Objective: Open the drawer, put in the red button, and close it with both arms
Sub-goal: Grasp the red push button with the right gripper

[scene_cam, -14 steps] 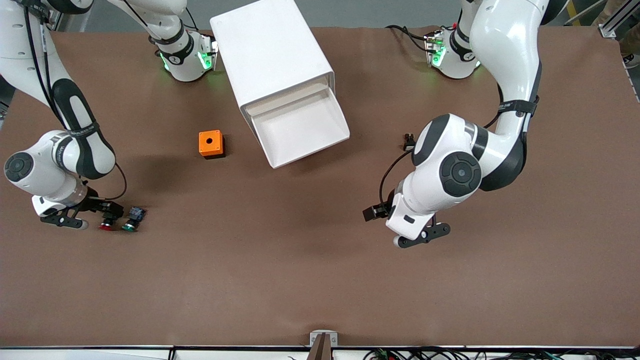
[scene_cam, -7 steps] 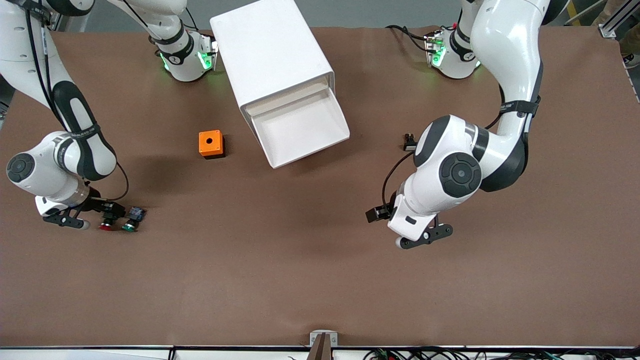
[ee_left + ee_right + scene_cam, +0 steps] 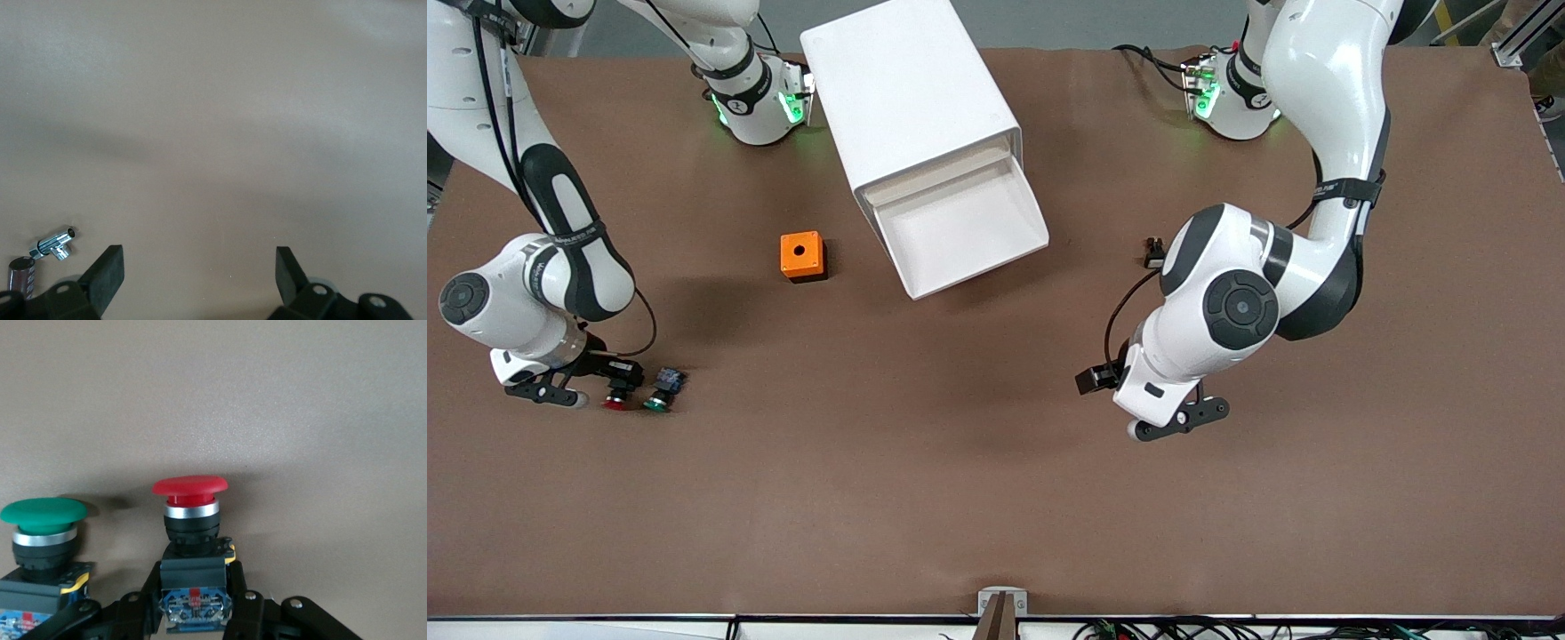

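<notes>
The red button point(image 3: 615, 394) point(image 3: 191, 520) lies on the table near the right arm's end. My right gripper point(image 3: 609, 380) point(image 3: 193, 590) is down at the table and shut on its black-and-blue body, with the red cap sticking out past the fingers. The drawer point(image 3: 960, 227) stands pulled out of the white cabinet point(image 3: 907, 98), and its white tray holds nothing. My left gripper point(image 3: 1181, 418) point(image 3: 199, 267) hangs open over bare table toward the left arm's end, nothing between its fingers.
A green-capped button point(image 3: 660, 397) point(image 3: 44, 533) lies right beside the red one, on the side toward the table's middle. A small orange box point(image 3: 801, 255) with a hole sits between the buttons and the cabinet.
My right gripper's fingers have closed on the red button's body. The left arm has only drifted slightly.
</notes>
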You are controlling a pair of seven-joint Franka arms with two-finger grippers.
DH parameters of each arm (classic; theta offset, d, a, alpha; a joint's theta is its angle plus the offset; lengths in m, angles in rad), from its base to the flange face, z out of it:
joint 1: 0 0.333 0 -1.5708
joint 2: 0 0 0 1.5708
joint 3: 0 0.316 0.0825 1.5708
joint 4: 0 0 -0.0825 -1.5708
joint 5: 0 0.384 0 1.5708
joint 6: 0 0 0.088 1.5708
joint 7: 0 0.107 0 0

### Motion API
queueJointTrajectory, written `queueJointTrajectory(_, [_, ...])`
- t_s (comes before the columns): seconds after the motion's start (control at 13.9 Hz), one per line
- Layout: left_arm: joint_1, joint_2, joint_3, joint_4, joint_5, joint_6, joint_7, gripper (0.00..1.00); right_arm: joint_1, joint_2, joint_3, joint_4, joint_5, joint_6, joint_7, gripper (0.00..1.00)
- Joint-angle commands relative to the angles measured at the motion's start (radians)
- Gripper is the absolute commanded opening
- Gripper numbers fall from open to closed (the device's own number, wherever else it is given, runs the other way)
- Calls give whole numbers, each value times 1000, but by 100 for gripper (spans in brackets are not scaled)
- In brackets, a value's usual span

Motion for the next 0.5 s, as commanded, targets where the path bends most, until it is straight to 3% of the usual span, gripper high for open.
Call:
queueJointTrajectory(0.0, [1,-31,-4,-33,29,15,0,100,-1,-71,5,11,19,-97,-15,0])
queueJointTrajectory(0.43, [0,-31,-5,-34,35,15,0,100,82,-342,7,17,21,-503,171,0])
